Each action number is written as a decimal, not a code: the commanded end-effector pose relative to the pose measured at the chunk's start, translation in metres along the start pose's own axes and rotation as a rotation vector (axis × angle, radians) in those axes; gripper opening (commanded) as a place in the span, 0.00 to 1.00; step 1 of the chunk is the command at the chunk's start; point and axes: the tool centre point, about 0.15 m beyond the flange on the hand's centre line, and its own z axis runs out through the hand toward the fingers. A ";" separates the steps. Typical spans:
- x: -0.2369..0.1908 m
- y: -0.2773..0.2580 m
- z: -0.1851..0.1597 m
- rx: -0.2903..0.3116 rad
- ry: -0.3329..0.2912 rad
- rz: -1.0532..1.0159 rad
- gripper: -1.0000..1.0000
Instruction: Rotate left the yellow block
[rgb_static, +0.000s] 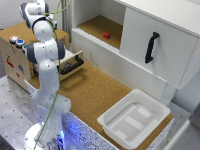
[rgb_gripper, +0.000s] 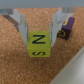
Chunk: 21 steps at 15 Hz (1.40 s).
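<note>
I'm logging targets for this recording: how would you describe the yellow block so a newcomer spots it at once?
Start at the brown cork tabletop in the wrist view. Between the two grey fingers sits the yellow cube-shaped block, printed with dark letters N and S. Its neighbour, a small purple block, lies just beyond one finger; only the yellow one sits between them.

Block (rgb_gripper: 39, 45) between jaws — second block (rgb_gripper: 66, 28) beside (on cork (rgb_gripper: 20, 67)).

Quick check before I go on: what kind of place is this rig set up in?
Probably a lab test bench, not a home: a cork-topped table carries a white cabinet with a black handle, an empty white plastic bin, and a wooden box with coloured buttons.
</note>
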 end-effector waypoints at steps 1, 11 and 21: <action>0.005 0.012 -0.008 -0.017 -0.052 -0.221 0.00; -0.013 -0.014 0.034 0.065 -0.077 -0.706 0.00; -0.023 -0.009 -0.037 0.050 0.019 -0.572 1.00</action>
